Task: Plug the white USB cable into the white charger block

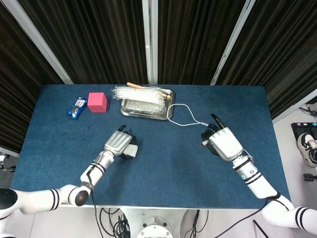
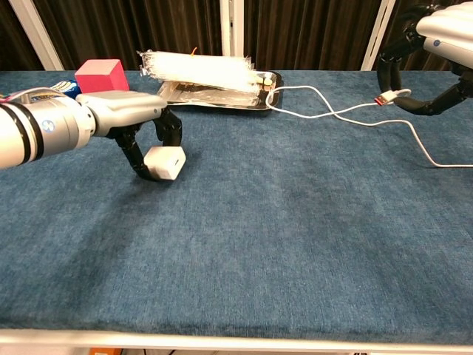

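The white charger block [image 2: 166, 163] sits tilted on the blue cloth at centre left, also seen as the charger block [image 1: 130, 150]. My left hand [image 2: 122, 118] grips it between thumb and fingers; from above the left hand [image 1: 118, 143] covers its left side. My right hand [image 2: 442, 33] pinches the red-tipped USB plug [image 2: 388, 97] above the table's right side. Seen from the head, the right hand [image 1: 224, 143] holds the plug [image 1: 203, 144] pointing left. The white cable [image 2: 332, 111] trails from the tray's corner to the plug, then runs off to the right.
A metal tray [image 1: 146, 111] stands at the back centre, and a clear plastic bundle [image 1: 141, 92] lies across it. A pink cube [image 1: 97, 102] and a blue packet [image 1: 77, 107] sit at the back left. Loops of the cable [image 1: 183, 106] lie right of the tray.
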